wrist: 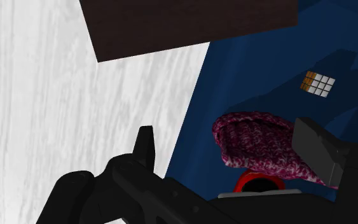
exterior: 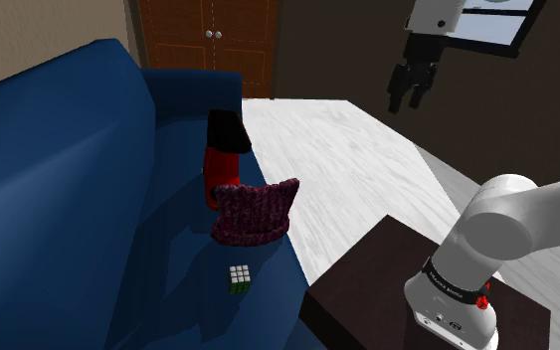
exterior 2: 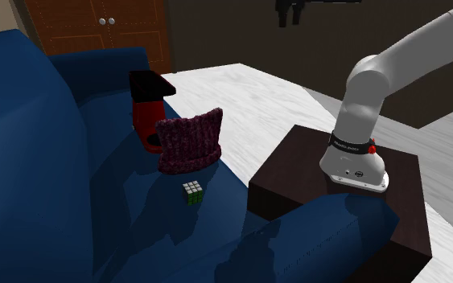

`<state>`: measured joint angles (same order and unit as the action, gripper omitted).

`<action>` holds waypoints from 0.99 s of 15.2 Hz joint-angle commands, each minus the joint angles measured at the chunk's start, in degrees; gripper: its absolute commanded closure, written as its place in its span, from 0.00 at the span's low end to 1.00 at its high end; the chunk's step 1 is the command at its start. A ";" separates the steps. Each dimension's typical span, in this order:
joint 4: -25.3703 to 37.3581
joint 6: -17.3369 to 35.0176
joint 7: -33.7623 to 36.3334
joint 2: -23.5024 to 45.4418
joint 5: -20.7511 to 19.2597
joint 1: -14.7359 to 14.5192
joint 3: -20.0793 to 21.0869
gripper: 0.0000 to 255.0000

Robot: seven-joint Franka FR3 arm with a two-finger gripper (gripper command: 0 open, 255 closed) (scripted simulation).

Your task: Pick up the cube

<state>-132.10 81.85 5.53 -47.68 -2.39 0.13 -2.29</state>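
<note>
A small puzzle cube [exterior: 239, 279] with coloured stickers lies on the blue sofa seat [exterior: 178, 298], near the seat's front edge. It also shows in the second exterior view [exterior 2: 192, 193], and in the wrist view [wrist: 317, 83] it lies beyond a knitted hat. My black gripper [exterior: 412, 91] hangs high in the air over the white floor, far from the cube, toward the shoulder view's upper right. Its fingers [wrist: 144, 145] stand apart with nothing between them, so the gripper [wrist: 228, 137] is open. The gripper [exterior 2: 293, 12] sits at the top edge of the second exterior view.
A purple knitted hat [exterior: 255, 212] lies on the seat just behind the cube, with a red and black object [exterior: 224, 159] behind it. The dark stand [exterior 2: 305, 169] adjoins the sofa. White wood-grain floor [exterior: 357, 159] stretches toward a wooden cabinet [exterior: 208, 40].
</note>
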 commanded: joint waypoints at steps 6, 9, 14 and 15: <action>-8.62 8.42 4.34 -0.86 3.34 -1.15 3.41 0.00; -13.03 13.85 6.84 -0.33 5.45 -2.05 5.66 0.00; -18.96 23.71 10.90 2.64 9.05 -3.90 9.70 0.00; -19.91 25.81 11.69 3.58 9.77 -4.29 10.56 0.00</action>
<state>-150.70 105.22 16.18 -44.89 6.46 -3.64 7.20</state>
